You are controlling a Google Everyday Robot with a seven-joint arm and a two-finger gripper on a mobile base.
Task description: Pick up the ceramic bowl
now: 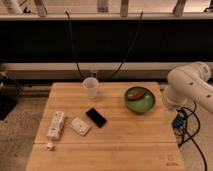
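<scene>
The ceramic bowl [140, 99] is round, shallow and glossy green with a brown-orange patch inside. It sits on the wooden table [125, 135] near the right far corner. My white arm [190, 85] bulges in from the right edge, just right of the bowl and beside the table's edge. The gripper itself does not show in this view; it is out of sight past the arm.
A translucent white plastic cup [90, 87] stands at the far middle of the table. A black phone [95, 117], a small white packet [79, 126] and a white bottle [55, 126] lie at the left middle. Cables and a blue part [179, 121] hang right of the table.
</scene>
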